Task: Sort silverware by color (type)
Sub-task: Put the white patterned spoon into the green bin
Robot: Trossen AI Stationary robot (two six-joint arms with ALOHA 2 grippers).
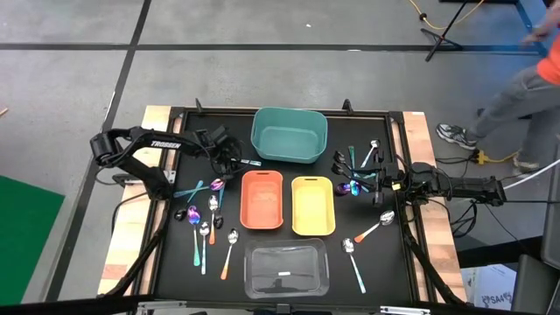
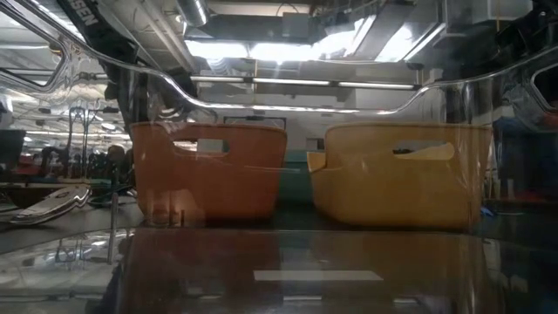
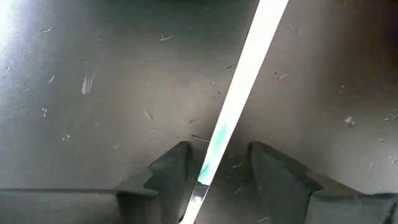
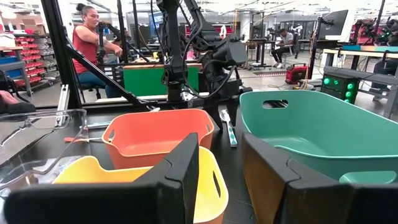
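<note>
Two views settle the grasp. High view: left gripper [image 1: 234, 162] sits over the slim teal-handled silver utensil [image 1: 249, 163] beside the teal plastic bin [image 1: 290, 134]; right gripper [image 1: 385, 182] waits, part-open. Left wrist view: utensil lies lengthwise between unclosed fingers [image 3: 174, 171], on the bench [image 3: 93, 112].

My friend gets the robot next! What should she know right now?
Left gripper: down at the mat beside the teal bin, fingers open astride a teal-handled utensil, not gripping it.
Right gripper: open, empty, waiting on the right side, facing the bins.
Silverware: one loose group left of the orange bin, another right of the yellow bin.
Done: nothing; all four bins, including the clear bin, look empty.
Left: sorting everything.
</note>
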